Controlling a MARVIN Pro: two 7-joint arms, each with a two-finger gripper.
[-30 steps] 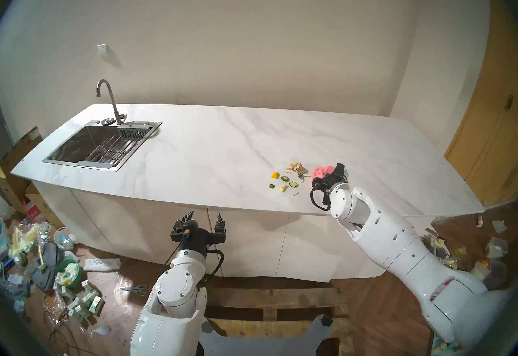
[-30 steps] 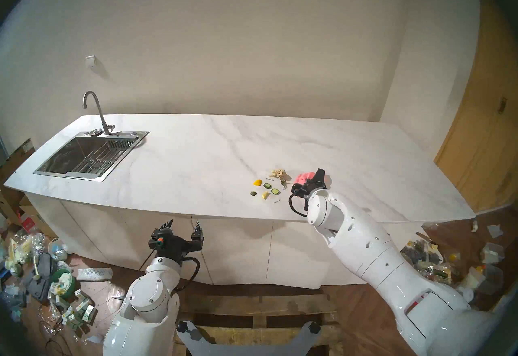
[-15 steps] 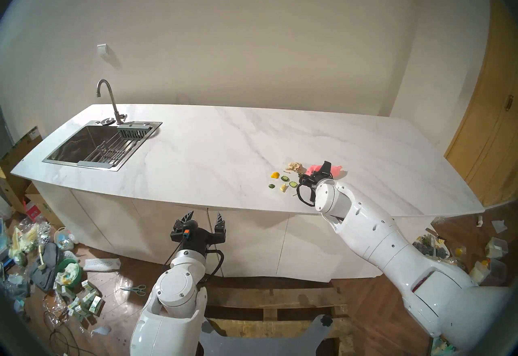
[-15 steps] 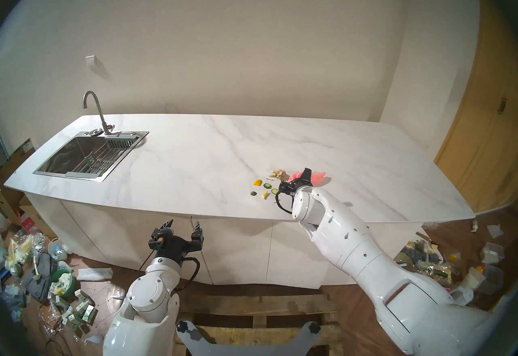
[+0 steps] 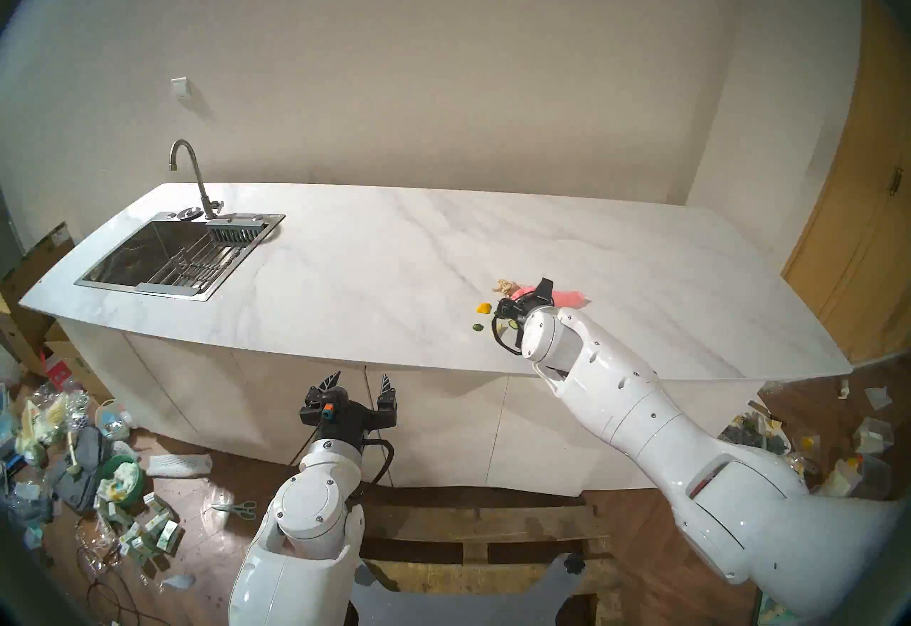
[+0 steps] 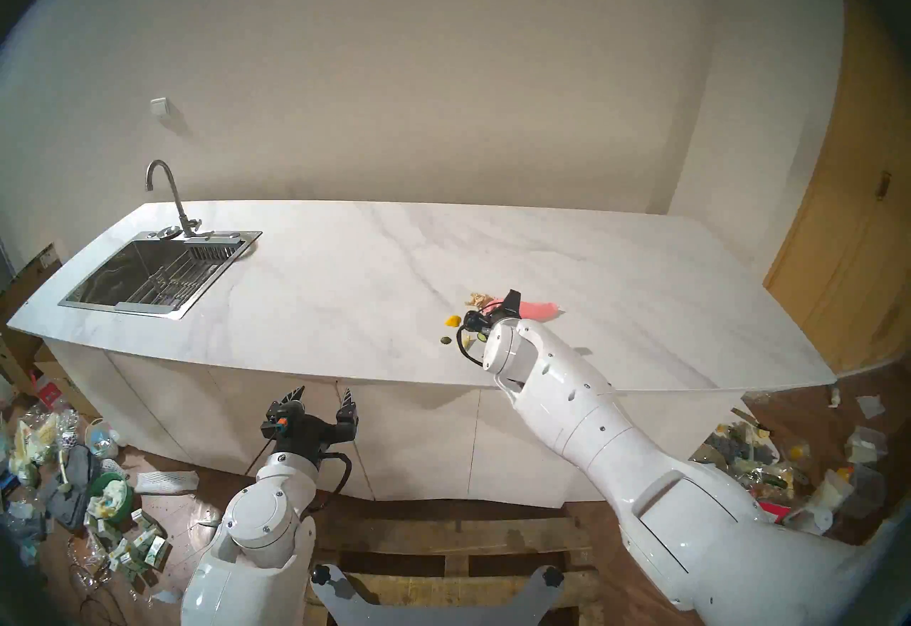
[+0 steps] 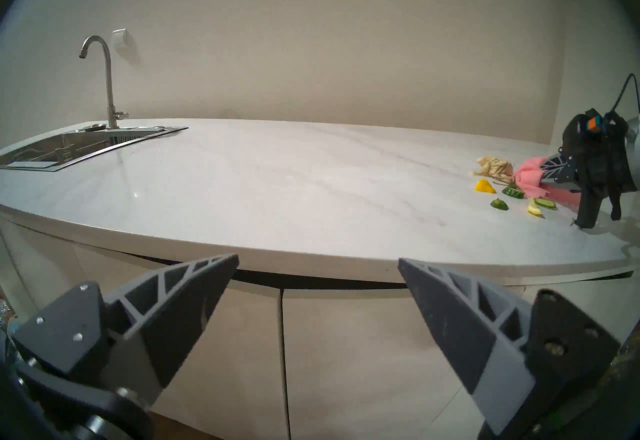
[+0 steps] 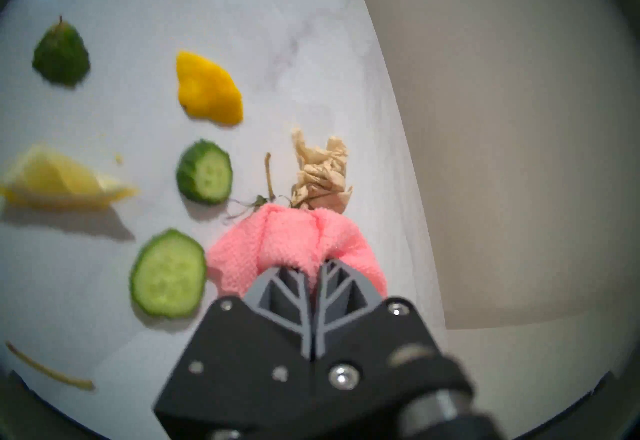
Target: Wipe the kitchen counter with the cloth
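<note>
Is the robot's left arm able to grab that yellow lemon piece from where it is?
Probably not from there. The left claw hangs open in front of the counter's edge, and the lemon piece lies far off to its right, beside the right claw gripping the pink cloth.

The right arm reaches far across, its right gripper (image 8: 313, 276) pinched tight, tilted slightly downward. The left gripper (image 7: 317, 262) hangs near, level, fingers spread apart.

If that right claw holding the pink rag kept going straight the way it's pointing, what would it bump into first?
Most likely the beige paper wad: the right gripper, shut on the cloth, points at it, and the cloth's front edge seems to touch it already. A thin stem lies just beside.
</note>
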